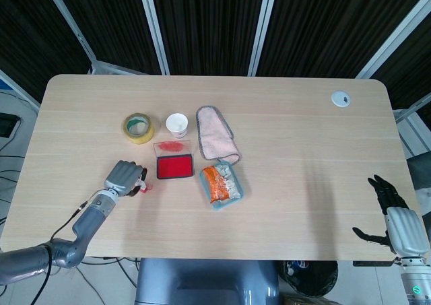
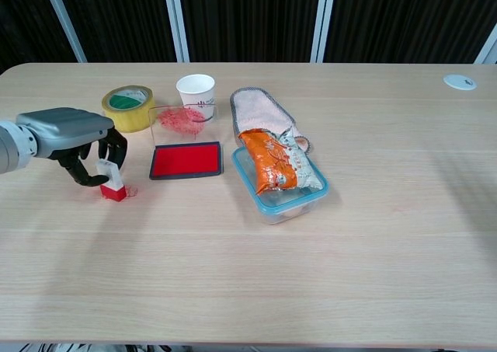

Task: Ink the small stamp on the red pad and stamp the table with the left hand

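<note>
Chest view | left robot hand (image 2: 78, 146) grips small stamp (image 2: 112, 182) | stamp tilted, red base on table (image 2: 248, 274)

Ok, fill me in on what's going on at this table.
The left hand holds the small stamp with its base down on the table, just left of the red pad. Faint red marks show on the wood beside the stamp. The right hand hangs off the table's right edge, fingers apart, holding nothing. A tape roll, paper cup, pink cloth and a snack tub sit nearby, untouched.
</note>
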